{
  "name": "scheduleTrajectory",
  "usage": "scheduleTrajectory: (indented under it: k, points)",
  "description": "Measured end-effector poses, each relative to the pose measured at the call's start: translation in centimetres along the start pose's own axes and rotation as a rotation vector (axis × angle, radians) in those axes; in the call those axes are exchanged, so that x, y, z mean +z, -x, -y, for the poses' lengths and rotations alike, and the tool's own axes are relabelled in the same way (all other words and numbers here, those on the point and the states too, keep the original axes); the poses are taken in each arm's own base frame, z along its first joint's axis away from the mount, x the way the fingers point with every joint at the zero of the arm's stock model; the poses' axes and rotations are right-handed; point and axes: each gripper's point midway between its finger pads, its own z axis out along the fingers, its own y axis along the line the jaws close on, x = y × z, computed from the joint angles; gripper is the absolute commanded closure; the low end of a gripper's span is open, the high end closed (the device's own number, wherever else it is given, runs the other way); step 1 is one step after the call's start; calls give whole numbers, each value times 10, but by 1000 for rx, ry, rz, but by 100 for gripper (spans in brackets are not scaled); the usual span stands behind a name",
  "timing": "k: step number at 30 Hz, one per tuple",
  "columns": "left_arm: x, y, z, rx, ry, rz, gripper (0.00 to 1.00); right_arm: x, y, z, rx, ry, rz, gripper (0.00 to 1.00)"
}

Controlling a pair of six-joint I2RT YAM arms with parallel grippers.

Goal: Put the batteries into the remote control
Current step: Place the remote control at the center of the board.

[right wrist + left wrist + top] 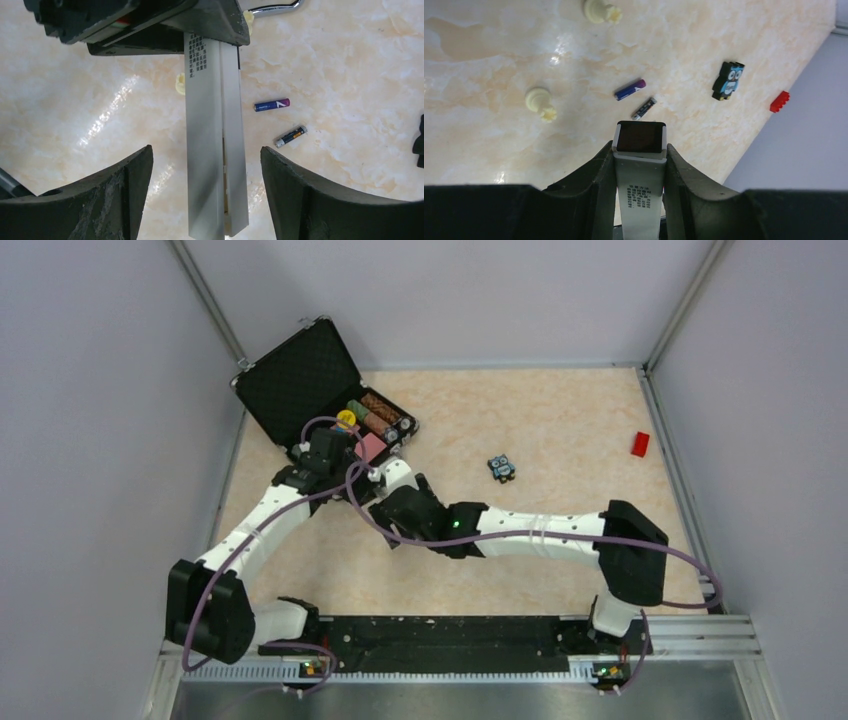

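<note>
My left gripper (639,146) is shut on the white remote control (640,185), whose dark end (639,137) points away above the table. In the right wrist view the remote (212,150) hangs lengthwise between my right gripper's (205,149) open jaws, touching neither, with its back cover looking split along a seam. Two batteries lie on the table: a blue-purple one (272,104) (630,90) and a black one (290,136) (644,108). In the top view both grippers meet at centre left, left (325,452) and right (395,502); the remote and batteries are hidden there.
An open black case (320,390) with items inside stands at the back left. A blue-and-black owl gadget (502,468) (728,80) lies mid-table and a red block (640,444) (779,101) at the right wall. Two cream pieces (540,102) (600,11) lie near the batteries.
</note>
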Motion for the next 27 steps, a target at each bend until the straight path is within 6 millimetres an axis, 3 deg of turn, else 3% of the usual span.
scheduleTrajectory:
  k: [7,12,14,16,17,22,27]
  points:
    - [2,-6,-17,-35,83,-13,100,5,-16,-3,-143,-53,16,34]
    - [2,-8,-19,-47,94,-24,95,10,-24,6,-212,-96,21,50]
    - [3,-9,-20,-53,97,-31,83,12,-28,8,-235,-103,20,57]
    - [5,-10,-20,-56,98,-41,55,13,-30,7,-244,-100,26,63]
    - [6,-11,-20,-54,97,-45,46,14,-31,6,-244,-99,30,65]
    - [8,-12,-20,-21,90,-51,13,15,-54,14,-250,-112,3,67]
    - [8,-3,-21,7,97,-5,10,6,-89,31,-193,-109,-58,67]
